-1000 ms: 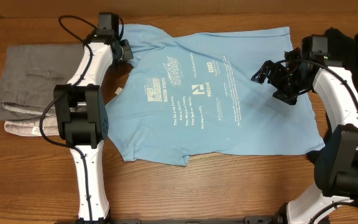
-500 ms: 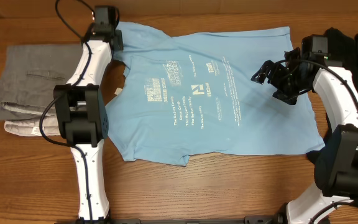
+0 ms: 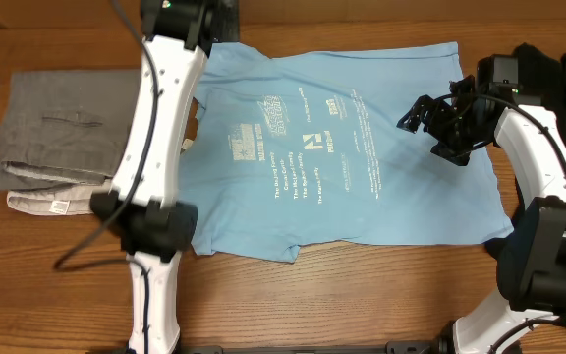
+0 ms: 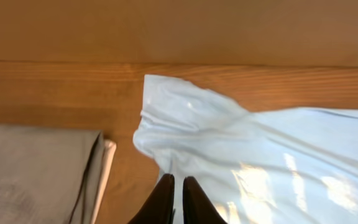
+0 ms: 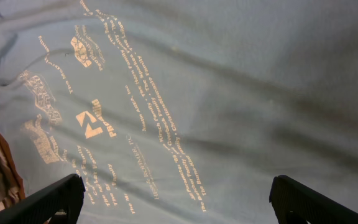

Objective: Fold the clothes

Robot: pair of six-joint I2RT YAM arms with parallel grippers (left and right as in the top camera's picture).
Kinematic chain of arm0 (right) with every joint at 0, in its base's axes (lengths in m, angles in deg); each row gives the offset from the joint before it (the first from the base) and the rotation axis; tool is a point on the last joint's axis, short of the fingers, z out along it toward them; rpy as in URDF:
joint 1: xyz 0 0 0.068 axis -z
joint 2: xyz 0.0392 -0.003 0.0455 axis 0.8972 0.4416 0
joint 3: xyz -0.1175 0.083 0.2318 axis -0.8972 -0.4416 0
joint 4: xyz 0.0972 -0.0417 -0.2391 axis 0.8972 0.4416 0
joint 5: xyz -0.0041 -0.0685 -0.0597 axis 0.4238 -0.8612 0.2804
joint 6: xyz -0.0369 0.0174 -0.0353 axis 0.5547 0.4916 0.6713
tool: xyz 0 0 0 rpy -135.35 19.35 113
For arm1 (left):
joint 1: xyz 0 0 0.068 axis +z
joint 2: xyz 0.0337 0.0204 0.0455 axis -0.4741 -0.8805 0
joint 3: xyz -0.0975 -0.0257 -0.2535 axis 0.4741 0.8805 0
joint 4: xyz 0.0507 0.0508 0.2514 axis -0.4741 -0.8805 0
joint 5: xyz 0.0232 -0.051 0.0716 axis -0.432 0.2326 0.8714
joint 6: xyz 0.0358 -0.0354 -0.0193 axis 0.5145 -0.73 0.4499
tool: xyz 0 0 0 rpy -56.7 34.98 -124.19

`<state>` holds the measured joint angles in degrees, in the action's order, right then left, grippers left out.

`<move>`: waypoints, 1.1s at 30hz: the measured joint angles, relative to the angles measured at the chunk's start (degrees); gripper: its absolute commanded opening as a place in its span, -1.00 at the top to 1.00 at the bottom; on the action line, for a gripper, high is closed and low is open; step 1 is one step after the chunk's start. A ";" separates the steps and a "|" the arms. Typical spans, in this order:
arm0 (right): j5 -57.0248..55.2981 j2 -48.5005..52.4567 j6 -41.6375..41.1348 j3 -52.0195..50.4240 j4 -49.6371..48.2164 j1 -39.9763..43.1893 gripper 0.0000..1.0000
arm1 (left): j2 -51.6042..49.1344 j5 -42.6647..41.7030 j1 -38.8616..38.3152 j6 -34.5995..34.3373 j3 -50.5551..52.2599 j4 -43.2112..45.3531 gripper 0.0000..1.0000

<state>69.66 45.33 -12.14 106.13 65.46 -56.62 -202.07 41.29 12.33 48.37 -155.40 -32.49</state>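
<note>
A light blue T-shirt (image 3: 362,167) lies spread flat on the wooden table (image 3: 362,295), white logos up. The left arm (image 3: 160,98) stretches to its corner at 11 o'clock. The right gripper (image 3: 425,116) is above its 3 o'clock side. At 9 o'clock lie folded grey clothes (image 3: 57,128).

white arm links (image 3: 155,108) — black joints (image 3: 153,228), black cables (image 3: 141,98).

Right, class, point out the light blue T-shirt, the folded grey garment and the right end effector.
light blue T-shirt (image 3: 416,197): overhead view, plain fabric beside the print.
folded grey garment (image 3: 57,128): overhead view, middle of its top layer.
right end effector (image 5: 176,190): right wrist view, midway between its fingertips.
</note>
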 measured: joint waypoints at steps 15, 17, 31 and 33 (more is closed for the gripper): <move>-0.02 0.00 0.00 0.00 0.00 0.00 -1.00 | 24.63 -6.67 -7.43 -6.73 0.28 -22.03 0.64; -0.02 0.00 -0.02 0.00 0.04 0.02 -1.00 | 27.87 -8.66 -9.40 -7.21 1.99 -21.90 0.61; 0.02 0.00 -0.02 0.02 -0.02 0.02 -1.00 | 63.87 -12.52 -17.33 -24.72 55.28 -22.40 0.32; 0.11 0.00 0.00 0.02 0.00 0.02 -1.00 | 65.94 -12.72 -17.33 -26.73 63.69 -21.79 0.28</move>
<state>69.77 45.33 -12.14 106.16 65.46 -56.59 -136.12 28.57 -5.00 21.64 -91.71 -54.29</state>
